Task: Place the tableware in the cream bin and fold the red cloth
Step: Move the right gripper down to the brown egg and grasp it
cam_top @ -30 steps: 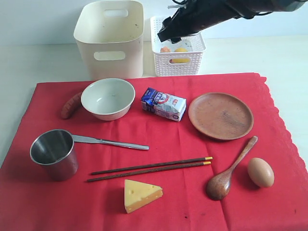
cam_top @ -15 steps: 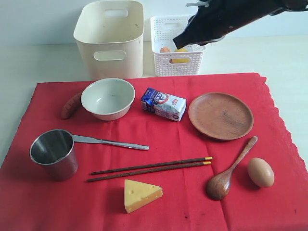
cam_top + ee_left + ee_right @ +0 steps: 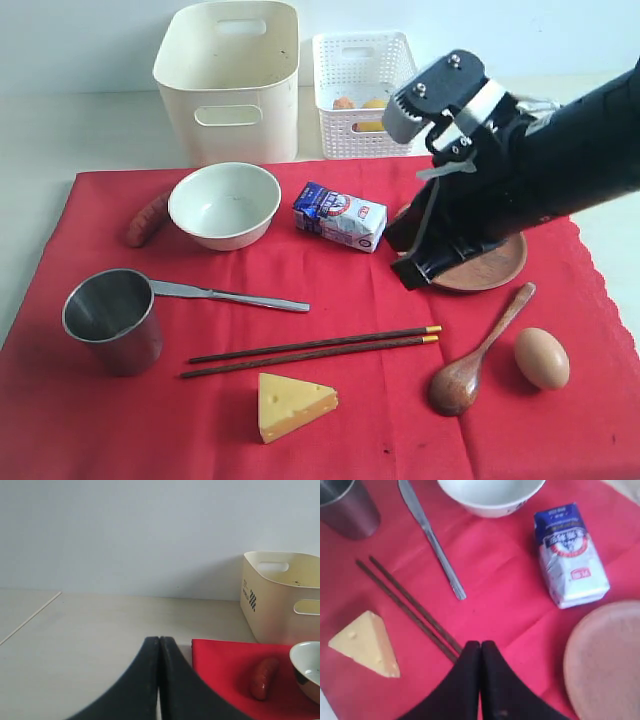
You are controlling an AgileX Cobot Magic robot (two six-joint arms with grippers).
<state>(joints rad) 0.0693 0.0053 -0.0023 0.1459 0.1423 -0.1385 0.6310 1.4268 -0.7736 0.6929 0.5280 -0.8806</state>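
Note:
The red cloth [image 3: 330, 320] lies flat under everything. On it sit the cream bowl [image 3: 224, 204], steel cup [image 3: 112, 318], knife [image 3: 235, 296], chopsticks [image 3: 315, 350], wooden spoon [image 3: 478, 355] and the wooden plate [image 3: 505, 265], which the right arm partly covers. The empty cream bin [image 3: 228, 80] stands behind the cloth. My right gripper [image 3: 410, 275] [image 3: 480, 645] is shut on nothing and hovers well above the cloth, between the plate [image 3: 610, 665] and the chopsticks' ends [image 3: 405, 602]. My left gripper [image 3: 159, 640] is shut and empty over bare table, left of the cloth's corner [image 3: 225, 665].
A milk carton [image 3: 340, 216], sausage [image 3: 148, 218], cheese wedge [image 3: 293, 405] and egg [image 3: 541, 358] also lie on the cloth. A white perforated basket [image 3: 365, 95] holding food stands right of the bin. The left arm does not show in the exterior view.
The right arm has swung from above the white basket forward to above the cloth beside the plate. Nothing on the cloth has moved.

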